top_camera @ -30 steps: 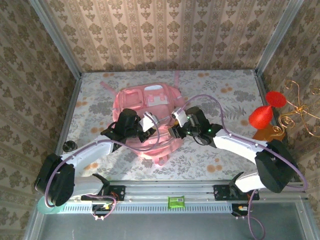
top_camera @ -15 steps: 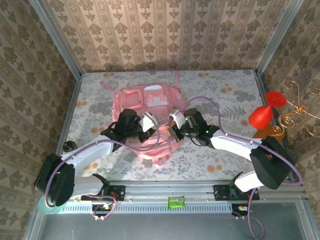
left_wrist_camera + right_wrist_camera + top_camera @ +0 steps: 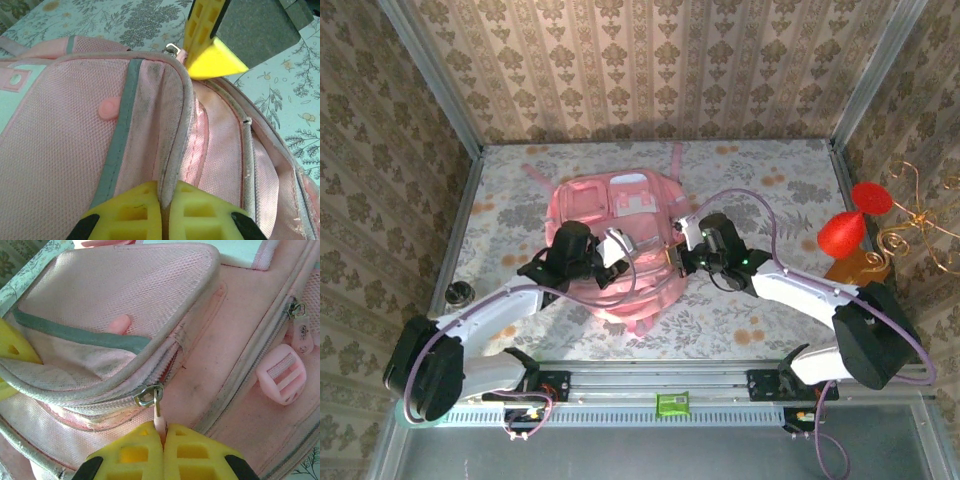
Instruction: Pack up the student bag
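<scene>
Two tight pinches: left gripper clamps the corded rim of a mesh pocket; right gripper clamps the slim pink zipper pull under its metal slider. The student bag, soft pink weave, lies mid-table.

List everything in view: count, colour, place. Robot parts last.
student bag: one, pink with white patches, lying mid-table between the arms
zipper pull: one, metal with a pink tab, at the front pocket's corner
buckle: one, pink, on the bag beside that pocket
table: one, pale floral cover, under the bag
ornament: one, red on a gold wire stand, past the table's right edge
small round object: one, dark, at the table's left edge
label: one, green, on the near rail
left gripper: one, yellow fingers, shut on the student bag's pocket rim
right gripper: one, yellow fingers, shut on the zipper pull
</scene>
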`<state>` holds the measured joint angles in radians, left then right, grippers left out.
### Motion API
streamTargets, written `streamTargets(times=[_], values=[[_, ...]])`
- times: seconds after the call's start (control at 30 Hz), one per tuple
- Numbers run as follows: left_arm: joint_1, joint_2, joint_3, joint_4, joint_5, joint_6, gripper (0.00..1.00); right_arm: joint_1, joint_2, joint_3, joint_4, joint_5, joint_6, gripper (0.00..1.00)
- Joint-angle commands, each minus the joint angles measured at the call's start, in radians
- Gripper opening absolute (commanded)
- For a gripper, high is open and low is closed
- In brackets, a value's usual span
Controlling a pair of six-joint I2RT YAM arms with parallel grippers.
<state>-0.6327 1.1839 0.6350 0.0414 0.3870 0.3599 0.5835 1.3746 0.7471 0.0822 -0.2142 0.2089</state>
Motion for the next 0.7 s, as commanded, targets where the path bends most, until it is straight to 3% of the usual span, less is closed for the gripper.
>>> streamTargets(times=[0.0, 0.07, 0.23, 0.4, 0.53, 0.67], values=[[0.034, -0.05, -0.011, 0.014, -0.033, -0.012, 0.0, -0.045, 0.011, 0.018, -0.084, 0.071, 0.06, 0.0], [0.034, -0.055, -0.009, 0.009, -0.057, -0.008, 0.07, -0.029, 0.002, 0.007, -0.052, 0.026, 0.067, 0.0], [0.017, -0.068, 0.017, -0.041, -0.103, 0.002, 0.4, 0.05, -0.031, -0.015, 0.004, -0.011, 0.07, 0.0], [-0.079, -0.099, 0.04, -0.079, -0.167, 0.038, 0.59, 0.119, -0.048, -0.037, 0.086, -0.025, 0.095, 0.0], [-0.141, -0.088, 0.059, -0.116, -0.207, 0.076, 0.66, 0.159, -0.05, -0.039, 0.14, -0.036, 0.11, 0.0], [-0.147, -0.048, 0.074, -0.132, -0.22, 0.103, 0.64, 0.183, -0.046, -0.035, 0.161, -0.051, 0.105, 0.0]])
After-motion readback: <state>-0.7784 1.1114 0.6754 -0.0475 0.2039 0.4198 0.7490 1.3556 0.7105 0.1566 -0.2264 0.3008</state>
